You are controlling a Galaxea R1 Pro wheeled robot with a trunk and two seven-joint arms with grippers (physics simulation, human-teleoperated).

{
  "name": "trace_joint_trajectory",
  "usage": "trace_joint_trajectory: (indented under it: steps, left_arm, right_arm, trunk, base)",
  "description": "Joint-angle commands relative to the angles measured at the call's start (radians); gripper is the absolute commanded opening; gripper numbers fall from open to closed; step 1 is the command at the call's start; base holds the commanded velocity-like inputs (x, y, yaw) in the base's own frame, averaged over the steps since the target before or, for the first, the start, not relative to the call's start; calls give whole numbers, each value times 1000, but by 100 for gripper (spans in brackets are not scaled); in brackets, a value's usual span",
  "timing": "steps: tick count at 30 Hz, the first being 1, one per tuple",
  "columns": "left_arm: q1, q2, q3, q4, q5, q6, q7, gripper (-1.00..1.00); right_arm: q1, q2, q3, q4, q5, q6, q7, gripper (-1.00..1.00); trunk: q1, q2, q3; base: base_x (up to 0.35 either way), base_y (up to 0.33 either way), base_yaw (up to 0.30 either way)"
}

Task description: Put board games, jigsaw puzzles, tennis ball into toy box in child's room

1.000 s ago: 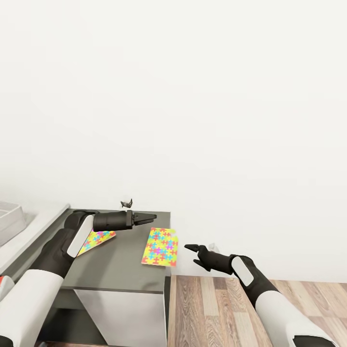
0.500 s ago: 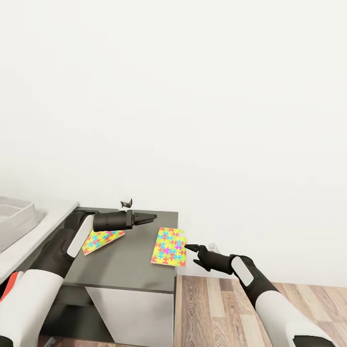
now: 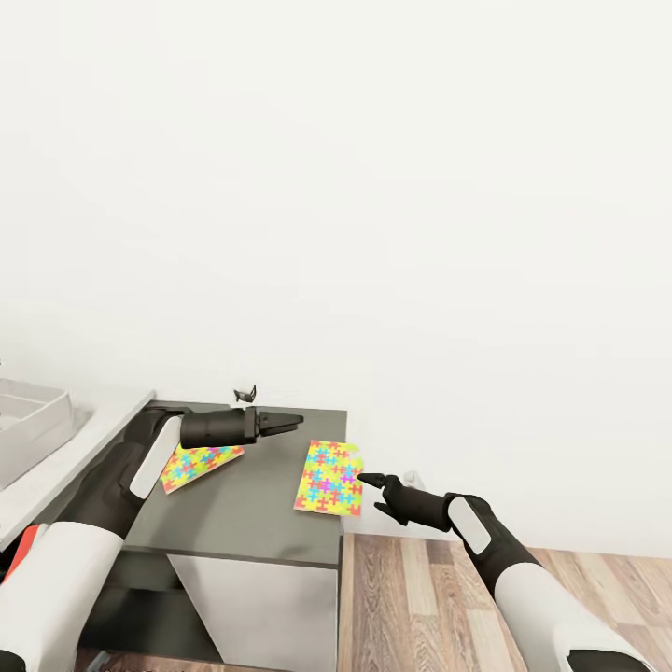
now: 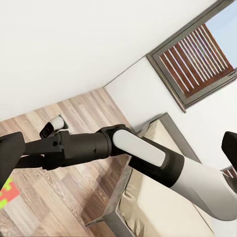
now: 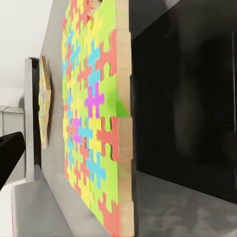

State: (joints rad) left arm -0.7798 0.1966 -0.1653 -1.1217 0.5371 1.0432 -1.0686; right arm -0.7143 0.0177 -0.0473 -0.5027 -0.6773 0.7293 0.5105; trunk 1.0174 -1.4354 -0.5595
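Dark cabinet top (image 3: 243, 513) bears two puzzles (image 3: 329, 478); left tool (image 3: 297, 422) wide, right tool (image 3: 371, 491) wide.

Two puzzles lie flat on the dark cabinet top (image 3: 243, 509), well apart. The near puzzle (image 3: 329, 478) sits at the cabinet's right edge, multicoloured pieces face up, one side overhanging slightly. The far puzzle (image 3: 198, 464) is partly hidden under an arm. The grey toy box (image 3: 33, 425) rests on the pale table (image 3: 56, 471).

cabinet top (image 3: 243, 509): bare between jigsaw puzzles | small dark object (image 3: 245, 394): part of left arm
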Motion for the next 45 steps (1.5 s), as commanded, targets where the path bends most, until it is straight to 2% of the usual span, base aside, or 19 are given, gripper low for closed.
trace_joint_trajectory:
  steps: [1, 45]
  left_arm:
    - [-1, 1, -2, 0, 1, 4, -2, 100]
    - [-1, -2, -4, 0, 0, 4, -2, 100]
  right_arm:
    - [0, 1, -5, 0, -1, 7, 0, 100]
    - [0, 1, -6, 0, -1, 8, 0, 100]
  trunk:
    - [0, -1, -1]
    - [0, -1, -1]
  base:
    - [0, 0, 96]
    - [17, 0, 13]
